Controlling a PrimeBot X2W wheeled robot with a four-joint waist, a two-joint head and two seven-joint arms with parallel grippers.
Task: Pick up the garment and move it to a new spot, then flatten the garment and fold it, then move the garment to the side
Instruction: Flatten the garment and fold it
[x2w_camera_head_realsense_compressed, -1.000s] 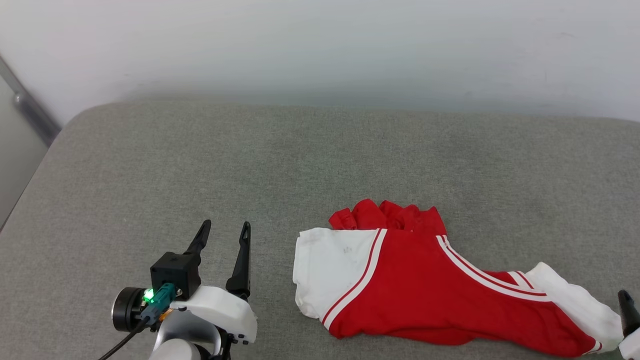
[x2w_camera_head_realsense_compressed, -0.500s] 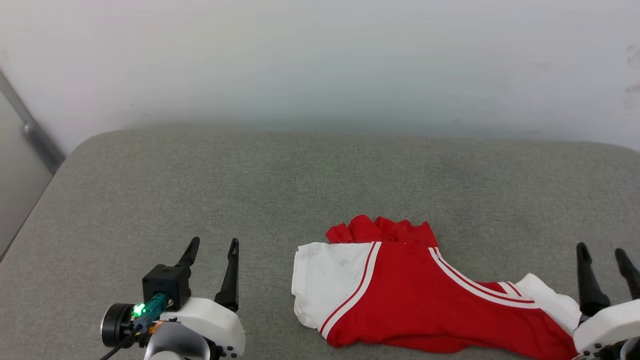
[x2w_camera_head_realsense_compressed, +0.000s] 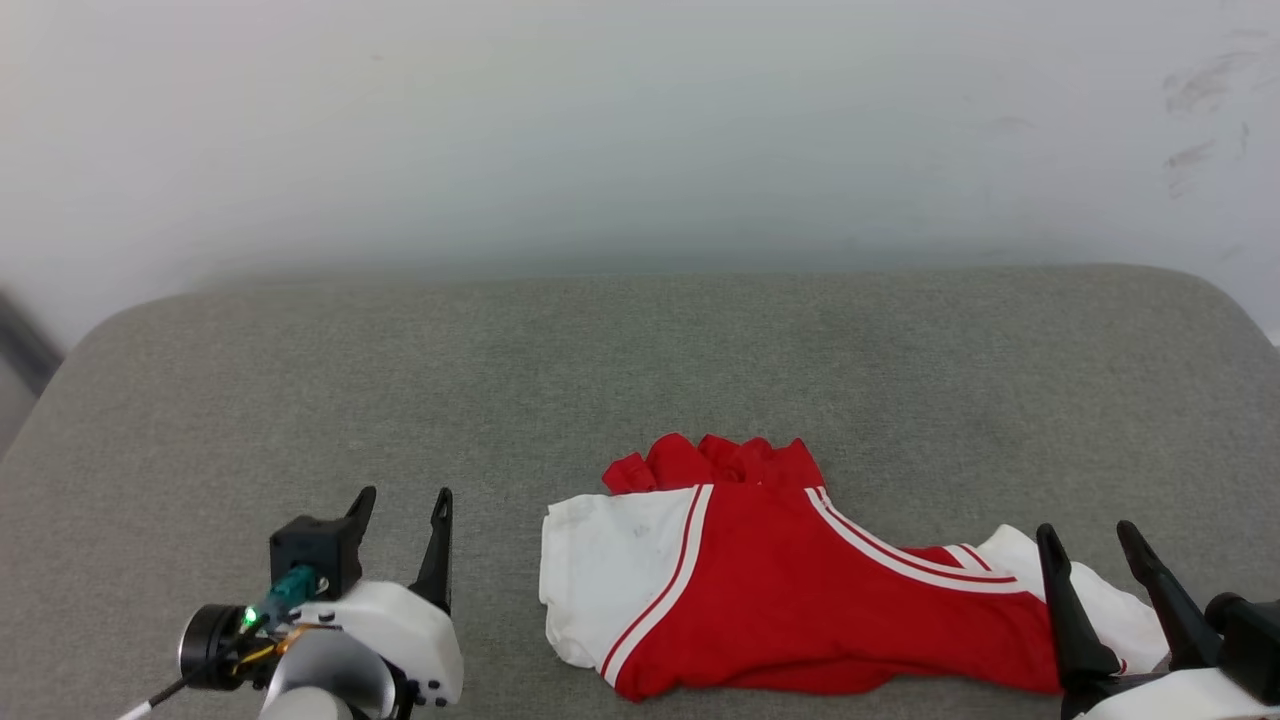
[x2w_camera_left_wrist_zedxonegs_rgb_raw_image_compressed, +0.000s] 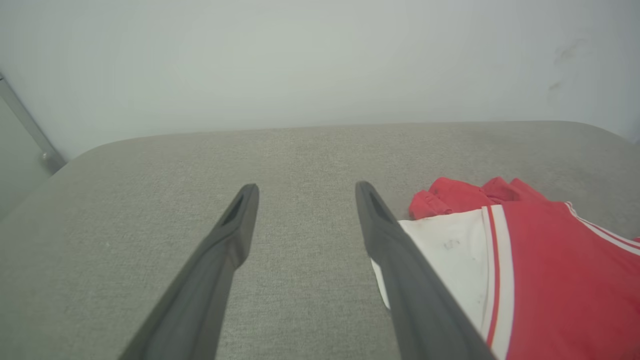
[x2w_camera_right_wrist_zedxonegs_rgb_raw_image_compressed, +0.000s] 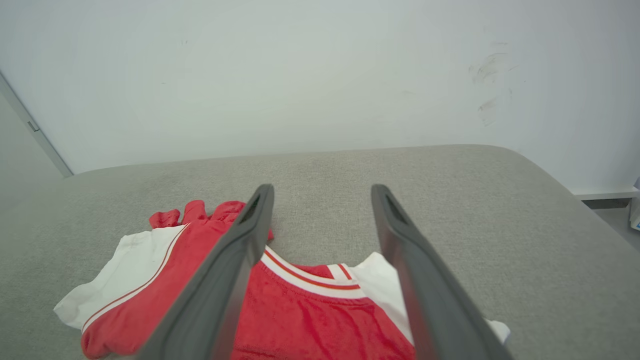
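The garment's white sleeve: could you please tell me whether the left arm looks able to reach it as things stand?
Probably yes: the left arm, jaws open, sits beside the white sleeve of the garment, with only bare grey cushion between.

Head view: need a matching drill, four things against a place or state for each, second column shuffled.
Things
1. red basketball jersey with white sleeves and striped trim
2. left gripper
3. right gripper
4. white wall

Place or state
A. open, at the white sleeve on the robot's right
B. dark scuffs at the upper right
C. crumpled, lying on the grey fabric cushion
D. open, over bare cushion, apart from the jersey

Pairs: 1-C, 2-D, 3-A, 4-B
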